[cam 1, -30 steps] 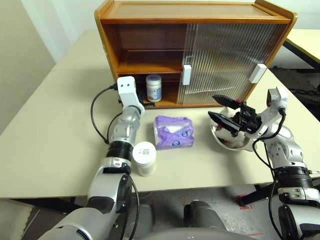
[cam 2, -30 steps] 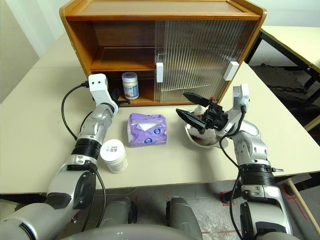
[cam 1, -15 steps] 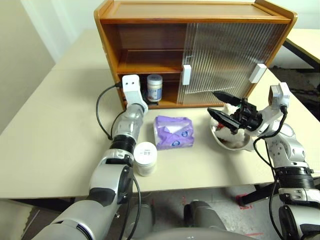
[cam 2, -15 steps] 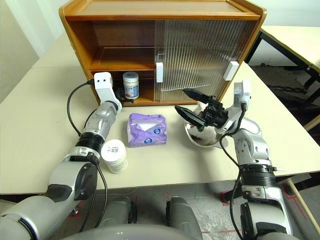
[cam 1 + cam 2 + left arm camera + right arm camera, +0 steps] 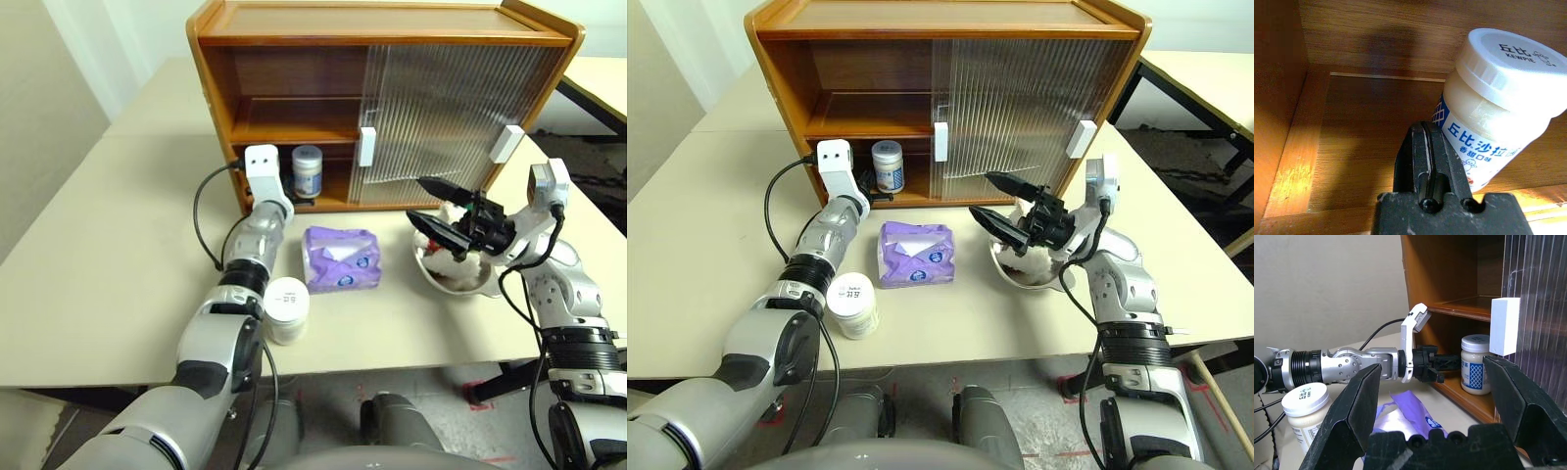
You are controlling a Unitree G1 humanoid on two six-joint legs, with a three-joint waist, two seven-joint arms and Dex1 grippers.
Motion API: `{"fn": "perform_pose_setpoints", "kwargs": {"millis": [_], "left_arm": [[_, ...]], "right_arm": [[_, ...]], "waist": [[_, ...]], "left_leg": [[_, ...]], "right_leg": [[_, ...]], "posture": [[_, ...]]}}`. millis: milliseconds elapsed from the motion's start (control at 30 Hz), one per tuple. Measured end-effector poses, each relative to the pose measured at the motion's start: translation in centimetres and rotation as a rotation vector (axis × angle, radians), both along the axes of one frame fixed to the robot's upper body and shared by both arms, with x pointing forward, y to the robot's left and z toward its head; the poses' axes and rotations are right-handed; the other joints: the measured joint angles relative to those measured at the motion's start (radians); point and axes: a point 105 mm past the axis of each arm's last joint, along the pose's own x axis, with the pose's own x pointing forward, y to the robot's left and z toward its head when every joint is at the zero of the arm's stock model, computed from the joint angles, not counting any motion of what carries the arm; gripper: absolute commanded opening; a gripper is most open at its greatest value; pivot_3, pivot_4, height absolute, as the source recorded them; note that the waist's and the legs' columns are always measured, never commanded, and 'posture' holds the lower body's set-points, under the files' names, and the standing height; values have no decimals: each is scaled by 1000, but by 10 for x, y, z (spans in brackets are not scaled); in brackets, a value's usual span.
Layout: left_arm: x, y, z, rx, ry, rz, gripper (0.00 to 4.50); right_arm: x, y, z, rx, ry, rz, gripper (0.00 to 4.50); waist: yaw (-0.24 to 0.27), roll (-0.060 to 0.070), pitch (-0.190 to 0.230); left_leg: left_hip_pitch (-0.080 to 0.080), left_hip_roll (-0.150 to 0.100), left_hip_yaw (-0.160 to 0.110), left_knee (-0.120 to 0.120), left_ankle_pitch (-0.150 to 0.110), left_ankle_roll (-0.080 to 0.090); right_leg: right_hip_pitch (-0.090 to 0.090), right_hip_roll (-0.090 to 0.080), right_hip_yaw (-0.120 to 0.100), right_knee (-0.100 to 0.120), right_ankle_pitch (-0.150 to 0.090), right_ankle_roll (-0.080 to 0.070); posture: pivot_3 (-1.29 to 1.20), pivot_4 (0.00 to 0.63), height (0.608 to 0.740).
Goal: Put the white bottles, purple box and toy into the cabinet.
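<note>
The cabinet (image 5: pixel 382 103) stands at the far side of the surface (image 5: pixel 108 255). Its left half is open; both ribbed sliding doors (image 5: pixel 446 122) cover the right half.

One white bottle (image 5: pixel 307 171) stands upright on the lower shelf inside the open half. The second white bottle (image 5: pixel 287 309) stands on the surface, touching or just beside the left forearm. The purple box (image 5: pixel 340 258) lies on the surface in front of the cabinet, between the two arms. The toy (image 5: pixel 453 257) sits in its bowl (image 5: pixel 453 279) to the right of the box, partly hidden by the right claw.

Head views: the left arm reaches into the open half, and its claw tip is masked by the wrist housing. The right claw (image 5: pixel 437 208) hangs above the bowl with its fingers spread wide, gripping nothing.

Left wrist view: the left claw (image 5: pixel 1426 161) is pressed together, empty, with its tip just beside the lower left of the shelved bottle (image 5: pixel 1498 103); contact cannot be confirmed. The bottle's blue-printed label and ribbed lid are legible here.

Right wrist view: the spread fingers (image 5: pixel 1354 406) frame the left claw (image 5: pixel 1442 364) at the shelf edge, near the shelved bottle (image 5: pixel 1475 364). The white door handle (image 5: pixel 1505 326), the box (image 5: pixel 1405 413) and the second bottle (image 5: pixel 1305 416) also appear.
</note>
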Motion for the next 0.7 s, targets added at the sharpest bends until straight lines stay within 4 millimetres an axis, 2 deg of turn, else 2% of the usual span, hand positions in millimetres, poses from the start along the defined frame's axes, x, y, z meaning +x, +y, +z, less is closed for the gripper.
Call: {"fn": "perform_pose_setpoints", "kwargs": {"millis": [133,300,700], "left_arm": [[2,-5,6,-4,-16,-26,39],[0,-12,0,-5,5,-58,39],[-1,-22,-1,-11,7,-104,39]], "right_arm": [[0,0,-1,-1,3,-1,4500],[-1,-1,-1,-2,3,-2,4500],[-2,-1,-2,-8,3,-2,4500]], "waist": [[-1,0,0],[-2,0,0],[-8,0,0]], "left_leg": [[0,-1,0,0,0,0],[0,-1,0,0,0,0],[0,-2,0,0,0,0]], "right_leg": [[0,0,0,0,0,0],[0,0,0,0,0,0],[0,0,0,0,0,0]], "posture": [[52,0,740],[41,0,740],[30,0,740]]}}
